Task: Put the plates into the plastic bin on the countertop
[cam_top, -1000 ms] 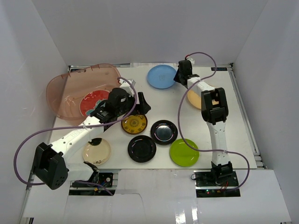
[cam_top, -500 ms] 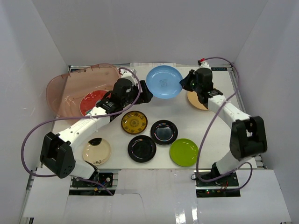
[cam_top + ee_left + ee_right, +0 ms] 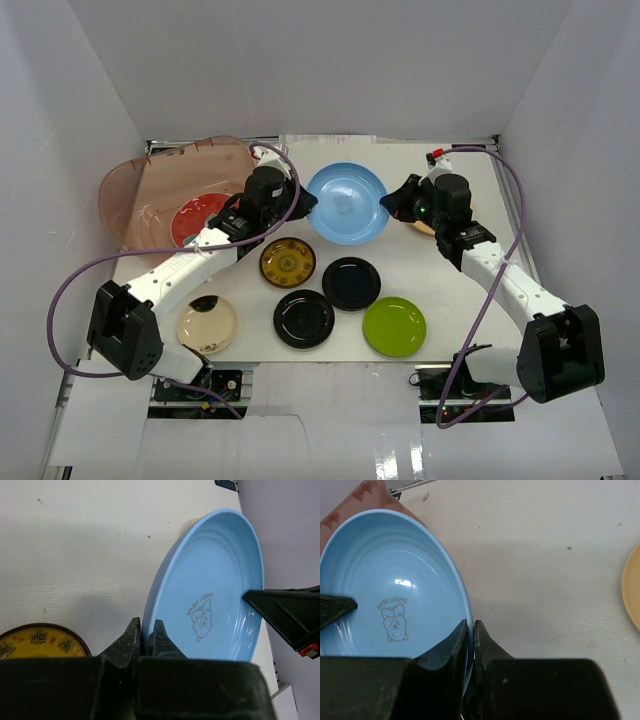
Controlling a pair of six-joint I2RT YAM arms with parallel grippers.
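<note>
The left gripper [image 3: 146, 630] and right gripper [image 3: 470, 630] each pinch opposite rims of the blue plate [image 3: 347, 203] raised between them, while one red plate [image 3: 195, 218] lies in the bin [image 3: 140, 190] left of the left gripper and six more wait on the countertop [image 3: 250, 300].

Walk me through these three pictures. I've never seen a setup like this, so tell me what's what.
Two robot arms are bolted to a white table. One picture looks down from above. The other two come from a camera on each wrist. The left gripper and the right gripper each pinch the rim of one light blue plate, from opposite sides. Other plates lie loose on the table. A red plate sits inside the plastic bin.
</note>
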